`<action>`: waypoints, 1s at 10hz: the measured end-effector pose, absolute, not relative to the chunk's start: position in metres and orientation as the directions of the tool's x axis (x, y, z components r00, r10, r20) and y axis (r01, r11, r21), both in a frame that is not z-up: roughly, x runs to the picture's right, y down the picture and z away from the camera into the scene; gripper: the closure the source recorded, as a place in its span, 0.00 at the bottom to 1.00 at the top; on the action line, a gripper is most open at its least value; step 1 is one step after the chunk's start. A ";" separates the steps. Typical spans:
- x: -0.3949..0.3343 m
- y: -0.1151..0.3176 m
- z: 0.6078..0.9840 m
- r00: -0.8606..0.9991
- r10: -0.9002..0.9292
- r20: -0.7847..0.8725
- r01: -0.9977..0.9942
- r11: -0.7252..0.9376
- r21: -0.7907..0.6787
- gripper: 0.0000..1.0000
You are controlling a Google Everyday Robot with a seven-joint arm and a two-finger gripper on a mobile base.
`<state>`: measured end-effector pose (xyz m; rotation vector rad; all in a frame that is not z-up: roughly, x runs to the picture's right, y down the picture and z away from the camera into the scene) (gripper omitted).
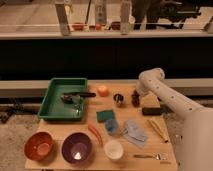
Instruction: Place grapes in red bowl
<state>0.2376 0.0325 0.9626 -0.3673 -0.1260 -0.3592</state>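
Observation:
The grapes (135, 100) are a small dark maroon cluster on the wooden table, right of the small metal cup (118, 99). My gripper (136, 94) hangs from the white arm (165, 95) and sits right at the grapes, low over the table and partly covering them. The red bowl (40, 146) stands at the table's front left corner, far from the gripper, with a lighter orange inside.
A purple bowl (76, 148) and a white cup (114, 150) stand right of the red bowl. A green tray (52, 102) holds a black tool. An orange fruit (103, 90), green sponge (105, 115), blue cloth (132, 131), black block (151, 111) and cutlery (150, 156) lie around.

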 end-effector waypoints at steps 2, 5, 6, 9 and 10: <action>0.233 0.039 0.969 0.916 -0.340 0.211 0.395 0.852 -0.344 0.20; 0.226 0.046 0.978 0.899 -0.356 0.255 0.430 0.827 -0.363 0.26; 0.225 0.048 0.980 0.895 -0.357 0.266 0.437 0.821 -0.369 0.34; 0.221 0.048 0.981 0.892 -0.345 0.292 0.439 0.813 -0.383 0.63; 0.218 0.048 0.982 0.888 -0.353 0.295 0.449 0.804 -0.389 0.76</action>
